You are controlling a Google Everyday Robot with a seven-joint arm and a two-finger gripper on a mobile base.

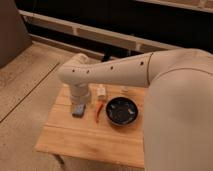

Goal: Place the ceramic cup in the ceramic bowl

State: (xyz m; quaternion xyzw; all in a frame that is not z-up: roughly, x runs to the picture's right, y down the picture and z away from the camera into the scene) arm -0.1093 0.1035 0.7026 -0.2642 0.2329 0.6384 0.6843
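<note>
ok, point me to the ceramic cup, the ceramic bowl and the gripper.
ceramic bowl [122,112], camera view, its dark glossy inside.
ceramic cup [125,90], camera view, its pale side, just behind the bowl.
gripper [79,103], camera view, arm's lower tip, directly over the grey-blue block [78,111].

A single view is given. The scene is taken from high up on the robot's own side, w/ the cam pitched steeply down & fwd onto the desk [75,137]. The arm [115,70] is caught very close & fills the right of frame. The tool [79,103] is seen at mid range, left of centre, low over the desk. Floor [25,85] is taken in left of the tool, a dark backdrop [125,20] beyond it.
</note>
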